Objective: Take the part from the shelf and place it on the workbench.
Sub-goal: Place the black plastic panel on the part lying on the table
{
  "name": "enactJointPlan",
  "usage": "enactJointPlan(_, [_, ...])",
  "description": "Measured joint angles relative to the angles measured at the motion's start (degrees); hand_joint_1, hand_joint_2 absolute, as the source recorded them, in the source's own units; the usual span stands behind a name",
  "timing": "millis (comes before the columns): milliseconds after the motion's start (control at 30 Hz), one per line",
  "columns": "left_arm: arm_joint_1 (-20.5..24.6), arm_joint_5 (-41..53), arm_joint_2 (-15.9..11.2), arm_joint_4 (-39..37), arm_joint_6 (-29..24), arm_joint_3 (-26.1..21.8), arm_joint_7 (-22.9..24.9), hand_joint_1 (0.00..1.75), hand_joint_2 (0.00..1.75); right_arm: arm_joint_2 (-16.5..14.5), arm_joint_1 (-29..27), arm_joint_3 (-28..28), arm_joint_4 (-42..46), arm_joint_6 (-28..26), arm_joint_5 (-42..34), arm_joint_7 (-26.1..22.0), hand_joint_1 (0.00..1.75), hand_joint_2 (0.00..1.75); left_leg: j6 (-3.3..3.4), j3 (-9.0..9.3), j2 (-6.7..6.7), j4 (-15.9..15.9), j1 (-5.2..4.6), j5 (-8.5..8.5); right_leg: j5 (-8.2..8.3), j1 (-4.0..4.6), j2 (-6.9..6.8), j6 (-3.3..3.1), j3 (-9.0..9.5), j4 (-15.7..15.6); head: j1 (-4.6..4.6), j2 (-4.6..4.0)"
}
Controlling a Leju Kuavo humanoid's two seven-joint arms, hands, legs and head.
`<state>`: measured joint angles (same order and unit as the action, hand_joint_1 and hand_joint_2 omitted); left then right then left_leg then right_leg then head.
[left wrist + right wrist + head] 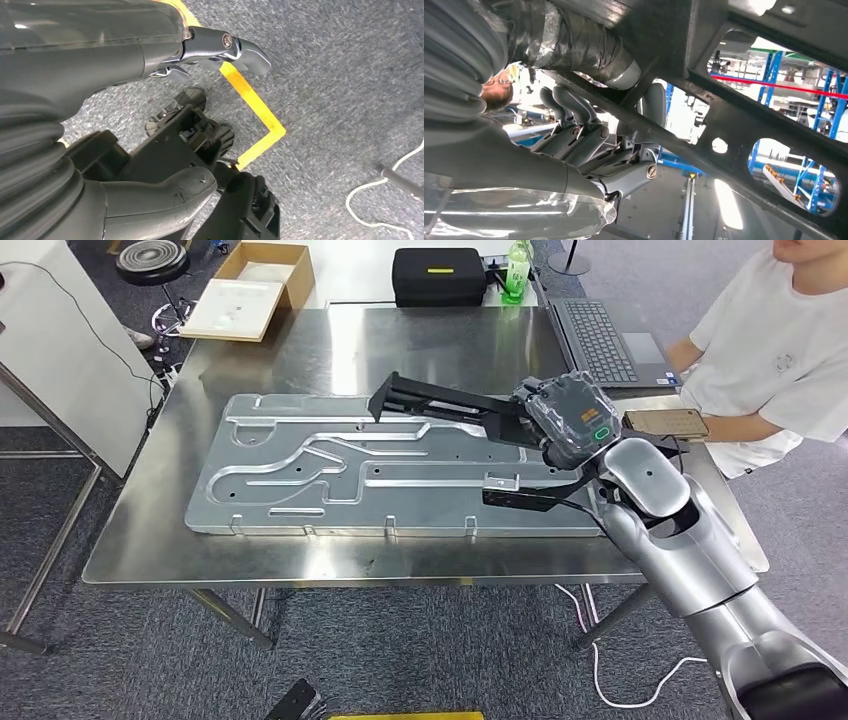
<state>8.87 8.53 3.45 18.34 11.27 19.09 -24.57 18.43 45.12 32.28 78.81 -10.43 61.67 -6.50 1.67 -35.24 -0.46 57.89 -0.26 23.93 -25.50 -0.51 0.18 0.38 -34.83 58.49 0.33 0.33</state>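
The part [440, 405] is a long black open frame with bars and cut-outs. My right hand [570, 420] grips it at its right end and holds it just above the steel workbench [330, 350], over the right half of a large grooved aluminium plate [300, 470]. Close up, the part's black bars [744, 120] cross in front of my right hand [589, 145], whose fingers curl around one bar. My left hand [100, 65] hangs over the carpet with its fingers apart and nothing in it.
A person [770, 350] in a white shirt sits at the bench's right side, with a laptop [605, 340] and a phone [665, 422]. A black case [438, 275], a green bottle [516, 270] and a cardboard box [250, 290] lie beyond the bench. Yellow tape [255, 105] marks the floor.
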Motion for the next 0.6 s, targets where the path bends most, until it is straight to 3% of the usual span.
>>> enactJointPlan(67, [-0.06, 0.00, 0.04, 0.00, 0.01, -0.06, -0.03, 0.00, 1.75, 0.05, -0.53, -0.32, 0.21, -0.41, 0.45, 0.15, 1.75, 1.75, 0.73, 0.84, 0.02, -1.56, 0.26, -0.72, -0.68, -0.01, -0.04, 0.49, -0.07, 0.49, 0.02, 0.00])
enactJointPlan(100, [-0.06, 0.02, 0.09, 0.00, 0.01, -0.07, -0.04, 0.00, 1.75, 0.10, -0.70, -0.55, 0.33, -0.59, 0.57, 0.20, 1.75, 1.75, 1.07, 1.25, 0.05, -2.28, 0.40, -1.06, -1.83, -0.02, -0.05, 0.68, -0.86, 2.24, 0.03, 0.00])
enactJointPlan(167, [-0.13, 0.06, 0.21, 0.00, 0.01, -0.07, -0.05, 0.00, 1.75, 0.22, -0.95, -1.02, 0.40, -0.83, 0.71, 0.33, 1.75, 1.75, 1.37, 1.54, 0.05, -2.88, 0.36, -1.32, -4.85, -0.16, -0.04, 0.98, -3.95, 8.48, 0.04, 0.00])
enactJointPlan(233, [-0.29, 0.08, 0.30, 0.00, 0.01, -0.07, -0.04, 0.00, 1.75, 0.36, -1.42, -1.24, 0.40, -0.87, 0.85, 0.41, 1.75, 1.75, 1.38, 1.58, 0.05, -2.94, 0.39, -1.32, -5.82, -0.31, -0.07, 1.23, -6.42, 12.86, 0.04, 0.00])
enactJointPlan(267, [-0.37, 0.08, 0.32, 0.00, 0.01, -0.07, -0.04, 0.00, 1.75, 0.41, -1.66, -1.25, 0.40, -0.87, 0.92, 0.42, 1.75, 1.75, 1.35, 1.62, 0.03, -2.93, 0.41, -1.29, -4.79, -0.41, -0.09, 1.31, -6.34, 12.30, 0.04, 0.00])
enactJointPlan(333, [-0.43, 0.08, 0.34, 0.00, 0.01, -0.07, -0.04, 0.00, 1.75, 0.44, -1.91, -1.33, 0.47, -0.88, 1.01, 0.42, 1.75, 1.75, 1.14, 1.79, -0.01, -2.90, 0.45, -1.15, -0.73, -0.64, -0.13, 1.36, -3.20, 5.41, 0.03, 0.00])
enactJointPlan(400, [-0.41, 0.07, 0.37, 0.00, 0.02, -0.07, -0.04, 0.00, 1.75, 0.45, -1.90, -1.48, 0.64, -0.84, 1.08, 0.42, 1.75, 1.75, 0.67, 1.86, -0.07, -2.93, 0.28, -1.06, 1.80, -0.49, -0.09, 1.13, 0.09, -1.24, 0.02, 0.00])
enactJointPlan(533, [-0.50, 0.03, 0.38, 0.00, 0.05, -0.08, -0.10, 0.00, 1.75, 0.48, -2.00, -1.59, 0.87, -0.45, 1.28, 0.57, 1.75, 1.75, -0.42, 2.03, -0.09, -3.30, 0.20, -1.08, 2.27, -0.37, 0.03, 0.04, 1.00, -3.29, 0.01, 0.00])
enactJointPlan(600, [-0.51, -0.01, 0.38, 0.00, 0.03, -0.09, -0.27, 0.00, 1.75, 0.48, -2.02, -1.69, 0.91, -0.31, 1.29, 0.68, 1.75, 1.75, -0.97, 1.03, -0.03, -0.73, 0.25, 0.82, 2.50, -0.61, -0.10, -0.60, 1.36, -3.76, 0.02, 0.00])
